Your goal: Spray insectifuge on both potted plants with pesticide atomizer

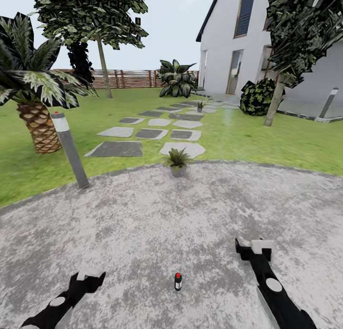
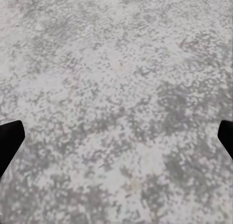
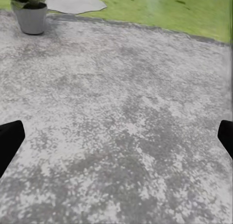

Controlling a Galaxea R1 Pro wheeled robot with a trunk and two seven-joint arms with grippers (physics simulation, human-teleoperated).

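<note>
Head view looks out over a round grey paved patch point(image 1: 143, 224) with the spray bottle point(image 1: 178, 282) standing upright on it, red spot on top, between the two arms and touched by neither. The left gripper point(image 1: 87, 276) hangs low over the paving to the bottle's left, and the right gripper point(image 1: 255, 249) sits to its right and a little farther forward; both are well apart from the bottle. In the left wrist view the fingertips point(image 2: 10, 141) show only at the picture's two edges with bare paving between them, so the jaws stand wide and hold nothing. The right wrist view shows the same wide spread, fingertips point(image 3: 9, 141) at the edges and nothing gripped, with the nearer potted plant point(image 3: 30, 11) ahead at the paving's edge. That plant point(image 1: 178, 161) stands where the paving meets the lawn point(image 1: 247, 138), just before the stepping stones point(image 1: 151, 133). The second potted plant point(image 1: 200, 106) sits far along the stones, near the white house point(image 1: 224, 43).
</note>
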